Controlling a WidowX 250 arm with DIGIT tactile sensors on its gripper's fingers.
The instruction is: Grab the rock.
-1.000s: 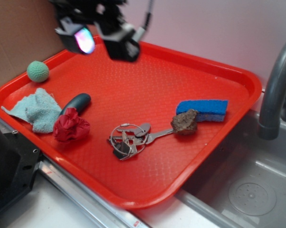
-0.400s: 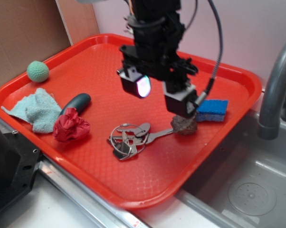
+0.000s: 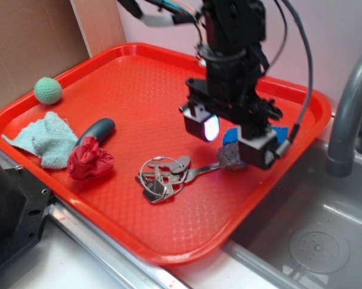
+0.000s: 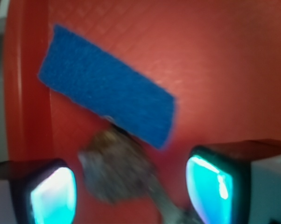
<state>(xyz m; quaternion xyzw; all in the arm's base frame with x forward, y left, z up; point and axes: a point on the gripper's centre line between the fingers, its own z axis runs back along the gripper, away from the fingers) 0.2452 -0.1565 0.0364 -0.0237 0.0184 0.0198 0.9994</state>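
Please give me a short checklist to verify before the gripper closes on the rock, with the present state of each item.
1. Gripper open: ok, the pads stand wide apart.
2. Rock between the pads: ok, though nearer the left one in the wrist view.
3. Blue sponge out of the gap: ok, but it touches the rock's far side.
4. Keys clear of the pads: cannot tell; one key reaches the rock.
5. Gripper low enough: cannot tell.

Red tray (image 3: 139, 238) on the worktop beside a sink, carrying rock (image 3: 230, 158), blue sponge (image 3: 281, 133), keys (image 3: 163, 176), red cloth ball (image 3: 89, 158), green ball (image 3: 47, 90), pale cloth (image 3: 46, 139).
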